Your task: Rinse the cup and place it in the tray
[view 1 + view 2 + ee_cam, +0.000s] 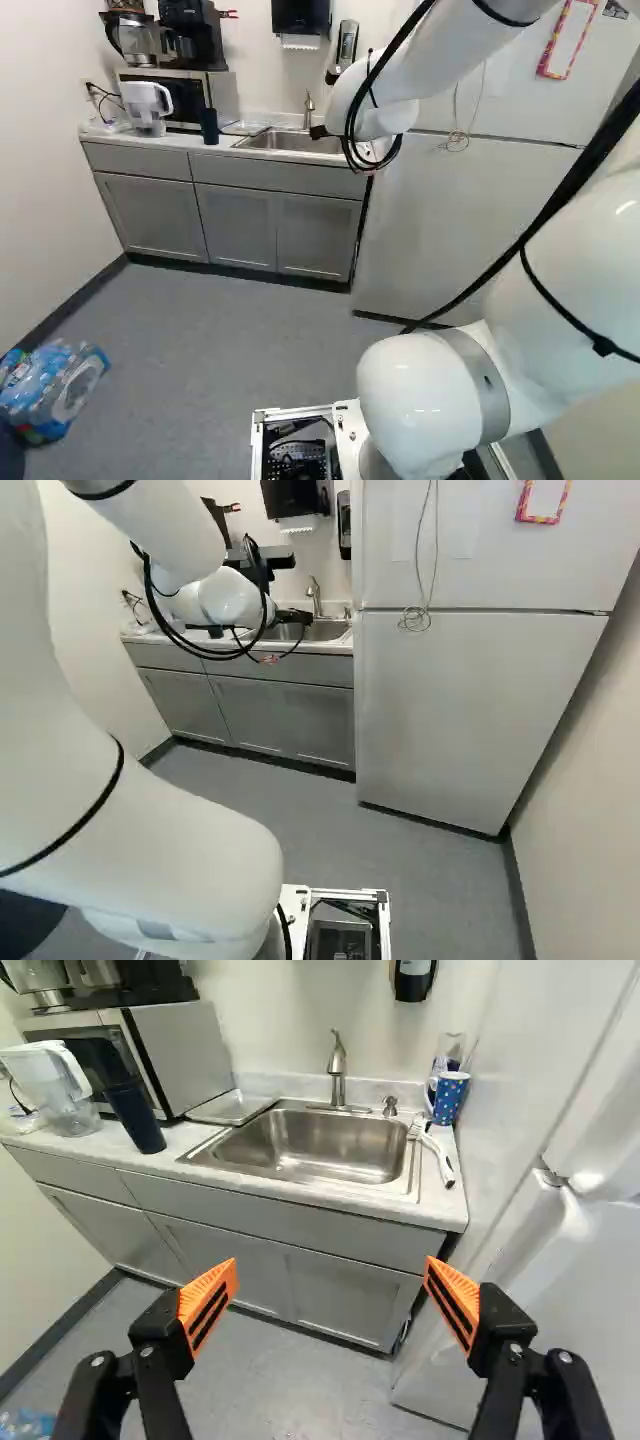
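at the upper middle of the right base view, we are holding our gripper [297, 616] wide open. the blue dotted cup [451, 1099] is standing between sink [320, 1147] and fridge [460, 710], a white brush [438, 1155] lying near it; the tray [231, 1108] is resting beside the microwave [185, 1057].
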Robot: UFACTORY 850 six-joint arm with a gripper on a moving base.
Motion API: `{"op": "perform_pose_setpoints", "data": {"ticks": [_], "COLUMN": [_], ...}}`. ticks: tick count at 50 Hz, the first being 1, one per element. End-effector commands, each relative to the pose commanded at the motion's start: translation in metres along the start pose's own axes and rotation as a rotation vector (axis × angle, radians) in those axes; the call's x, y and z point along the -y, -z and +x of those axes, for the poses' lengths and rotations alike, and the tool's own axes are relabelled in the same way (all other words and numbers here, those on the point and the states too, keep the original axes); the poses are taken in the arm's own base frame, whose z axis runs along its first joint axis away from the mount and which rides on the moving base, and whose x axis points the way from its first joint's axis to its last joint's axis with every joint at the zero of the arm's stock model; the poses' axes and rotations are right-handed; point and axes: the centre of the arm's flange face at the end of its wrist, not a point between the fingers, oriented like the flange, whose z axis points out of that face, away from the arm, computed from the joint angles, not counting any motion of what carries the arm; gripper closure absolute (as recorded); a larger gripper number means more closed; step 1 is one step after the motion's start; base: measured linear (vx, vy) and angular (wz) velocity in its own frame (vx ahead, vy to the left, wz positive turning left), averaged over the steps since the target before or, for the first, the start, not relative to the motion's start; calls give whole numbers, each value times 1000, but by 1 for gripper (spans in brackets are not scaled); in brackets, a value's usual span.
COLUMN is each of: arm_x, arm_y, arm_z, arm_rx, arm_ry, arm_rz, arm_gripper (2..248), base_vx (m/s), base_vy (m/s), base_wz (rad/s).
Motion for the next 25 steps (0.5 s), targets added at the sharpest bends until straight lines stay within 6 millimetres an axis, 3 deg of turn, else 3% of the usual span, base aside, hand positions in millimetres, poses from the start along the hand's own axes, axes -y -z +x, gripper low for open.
{"op": "perform_pose_setpoints", "data": {"ticks": [25], "arm_x": [-2], "arm_y": [3], "arm_z": [28], "arm_rx": [-54], "arm_ry": [-2], "arm_rz": [-5], "arm_gripper": [3], "base_vx": [0], "base_vy": [0], "base_wz": [0]}}
